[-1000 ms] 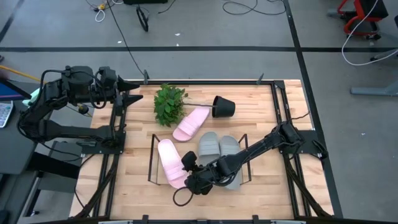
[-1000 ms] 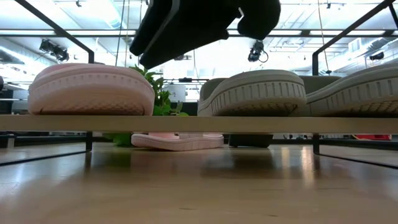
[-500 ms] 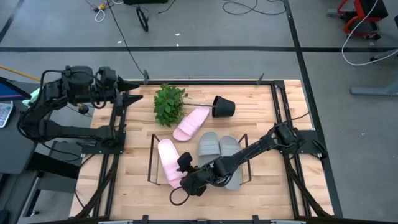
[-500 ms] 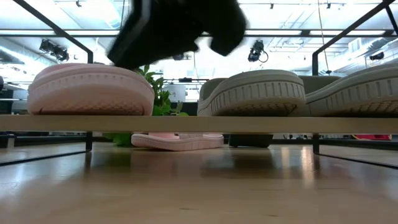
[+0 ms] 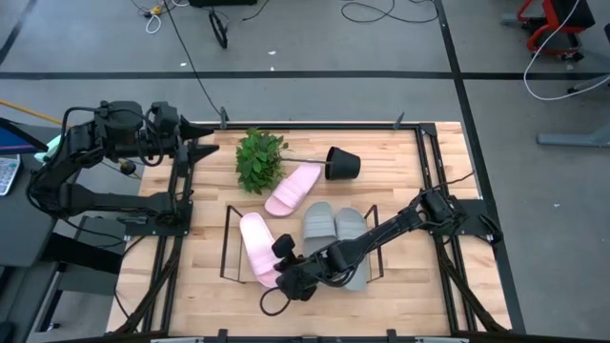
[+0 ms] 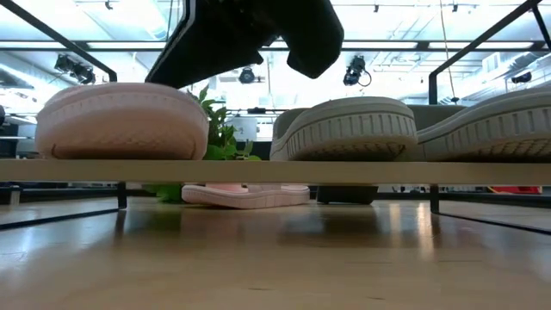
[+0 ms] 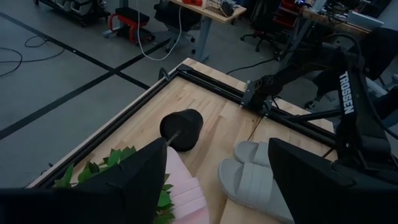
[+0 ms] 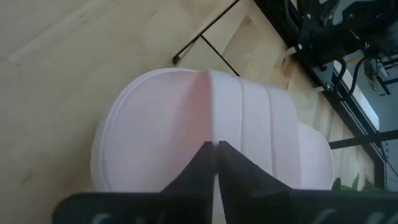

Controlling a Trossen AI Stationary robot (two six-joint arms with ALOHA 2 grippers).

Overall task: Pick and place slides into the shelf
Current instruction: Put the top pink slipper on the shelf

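The right arm reached low and diagonally across the wooden surface (image 5: 400, 162) from its base at the right edge, its forearm passing over the two grey-green slides, and its tool (image 5: 286, 270) sat at the near end of the pink slide (image 5: 255, 247) that lay on the black wire shelf (image 5: 227, 243). In the right wrist view the two dark fingers (image 8: 208, 163) stood pressed together with no visible gap, holding the edge of the strap of that pink slide (image 8: 205, 127) between their tips. From the low view the dark tool (image 6: 250, 34) hung just above the pink slide (image 6: 120, 120), between it and the neighbouring grey-green slide (image 6: 349, 129). That slide lay at the left end of the shelf, slightly angled, with the two grey-green slides (image 5: 335, 229) side by side to its right, also on the shelf. The second pink slide (image 5: 292, 190) lay off the shelf, farther back on the surface, between the green plant (image 5: 259, 159) and its tipped black pot (image 5: 342, 164). The left arm was folded at the back-left corner, its tool (image 5: 202, 140) raised well apart from the slides, its fingers (image 7: 124, 186) spread wide and empty.
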